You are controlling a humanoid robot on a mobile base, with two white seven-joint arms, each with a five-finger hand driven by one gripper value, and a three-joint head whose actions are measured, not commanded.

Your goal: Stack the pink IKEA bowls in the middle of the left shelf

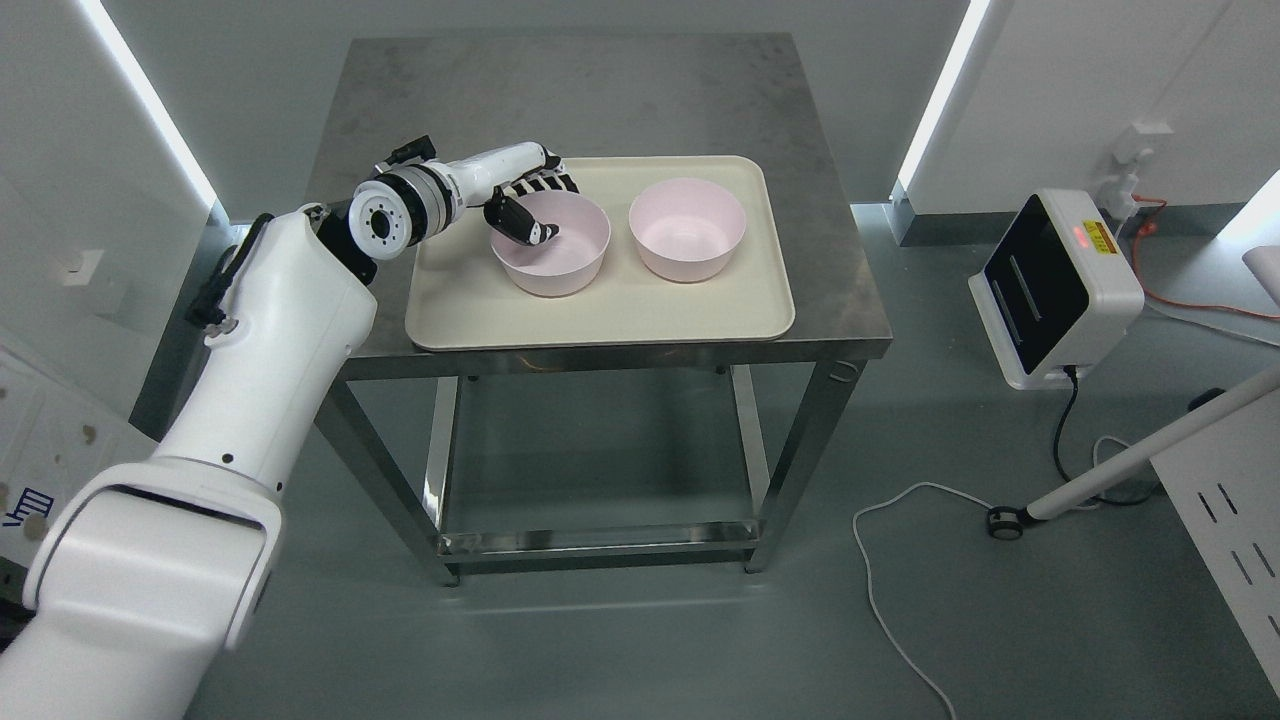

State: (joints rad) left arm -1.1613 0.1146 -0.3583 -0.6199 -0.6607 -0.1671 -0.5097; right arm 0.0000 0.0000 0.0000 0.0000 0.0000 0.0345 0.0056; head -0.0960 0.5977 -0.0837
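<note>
Two pink bowls stand upright side by side on a cream tray (600, 320) on a steel table (560, 90). My left arm reaches in from the lower left to the left pink bowl (565, 265). My left hand (528, 205) is at that bowl's far-left rim, thumb inside the bowl and fingers (548, 183) outside the wall, not yet closed on the rim. The bowl still rests on the tray. The right pink bowl (688, 230) stands untouched, a small gap from the left one. My right arm does not show.
The table has a low steel rail (600, 540) near the floor. A white box-shaped device (1050, 290) stands on the floor at right, with a white cable (880, 560) and a white slanted pole (1150, 450) nearby. Orange cable lies at the far right.
</note>
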